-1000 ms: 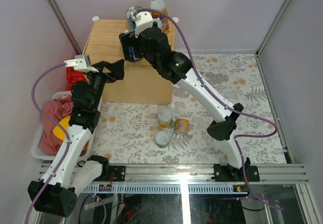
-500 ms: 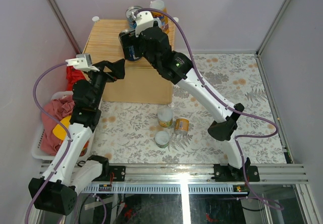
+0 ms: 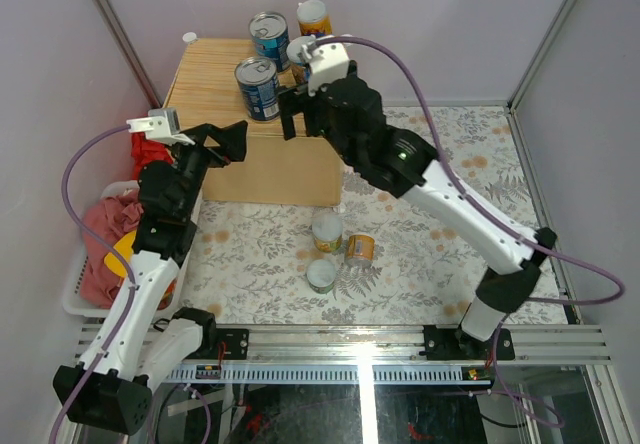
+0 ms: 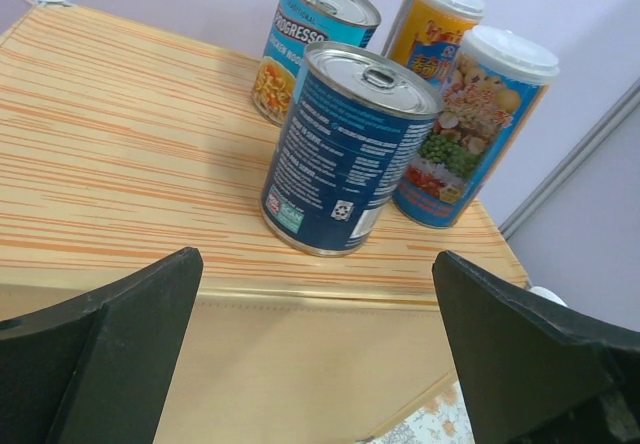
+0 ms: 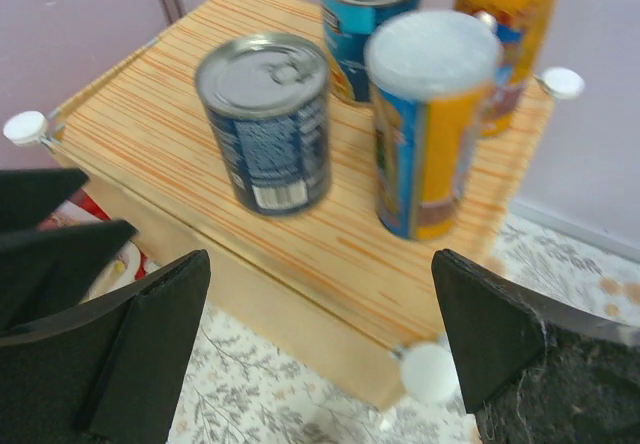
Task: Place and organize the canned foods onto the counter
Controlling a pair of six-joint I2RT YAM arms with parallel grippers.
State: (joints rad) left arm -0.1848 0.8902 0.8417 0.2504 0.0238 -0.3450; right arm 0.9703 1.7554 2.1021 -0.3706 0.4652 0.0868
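Observation:
The counter (image 3: pixel 205 69) is a light-wood box with a striped top. Several cans stand on it: a dark blue can (image 3: pixel 258 88) at the front, a light blue can (image 3: pixel 269 36) and two tall orange-and-blue cans (image 3: pixel 313 16) behind. They also show in the left wrist view, dark blue can (image 4: pixel 348 164) in front, and in the right wrist view (image 5: pixel 268 124). Three short cans are on the floral mat, (image 3: pixel 360 250) one of them on its side. My right gripper (image 3: pixel 300 116) (image 5: pixel 320 354) is open and empty, just off the counter's front right edge. My left gripper (image 3: pixel 232 142) (image 4: pixel 320 364) is open and empty before the counter's front face.
A white basket (image 3: pixel 75 274) of red clothes sits at the left beside my left arm. White knobs mark the counter corners, one (image 5: pixel 430 372) close to my right gripper. Purple walls close in behind and on both sides. A rail (image 3: pixel 350 344) runs along the near edge.
My right gripper has moved away from the dark blue can, which still stands on the counter's front, and has drawn back to the right. My left arm has barely moved.

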